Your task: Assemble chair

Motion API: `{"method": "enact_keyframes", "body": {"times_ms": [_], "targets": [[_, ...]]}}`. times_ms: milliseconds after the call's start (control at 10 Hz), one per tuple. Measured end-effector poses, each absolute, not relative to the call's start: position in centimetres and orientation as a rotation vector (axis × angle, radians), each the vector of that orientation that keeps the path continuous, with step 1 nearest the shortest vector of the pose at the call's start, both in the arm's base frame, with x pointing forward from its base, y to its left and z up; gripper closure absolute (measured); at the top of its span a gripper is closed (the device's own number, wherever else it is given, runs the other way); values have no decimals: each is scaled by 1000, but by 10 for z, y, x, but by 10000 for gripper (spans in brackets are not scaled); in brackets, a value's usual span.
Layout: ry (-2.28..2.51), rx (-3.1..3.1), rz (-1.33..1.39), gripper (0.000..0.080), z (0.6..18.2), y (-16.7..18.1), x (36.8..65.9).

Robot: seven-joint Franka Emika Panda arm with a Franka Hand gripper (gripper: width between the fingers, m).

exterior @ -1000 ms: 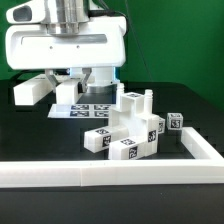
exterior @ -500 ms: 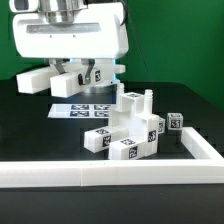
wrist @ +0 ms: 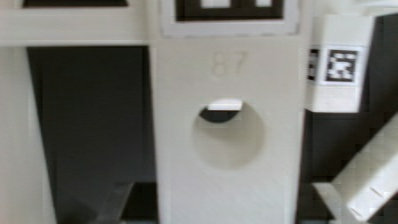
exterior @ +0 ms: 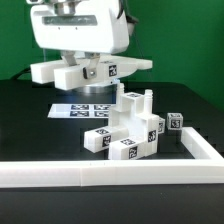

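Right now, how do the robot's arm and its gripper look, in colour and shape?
The two-finger gripper has a wide, boxy white plastic body with rounded corners. Above it sits a grey metallic cylindrical wrist. A black cable shows at the gripper's upper right; I cannot make out any printed marking on either of them.

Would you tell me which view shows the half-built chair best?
The exterior view: the chair stands whole and unobstructed on the table. The wrist view is filled by the held panel, close up; I cannot make out the chair there.
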State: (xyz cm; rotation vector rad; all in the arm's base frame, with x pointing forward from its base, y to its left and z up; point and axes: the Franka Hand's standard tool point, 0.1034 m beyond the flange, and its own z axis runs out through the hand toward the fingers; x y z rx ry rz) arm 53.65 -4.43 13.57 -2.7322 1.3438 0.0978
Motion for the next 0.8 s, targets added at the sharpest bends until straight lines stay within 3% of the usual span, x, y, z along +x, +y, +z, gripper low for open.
{"method": "enact_keyframes", "body": {"times_ms": [500, 800], "targets": [[1328, -2741, 101, 509, 139, -23, 541], [1331, -2738, 75, 509, 145, 11, 558]]}}
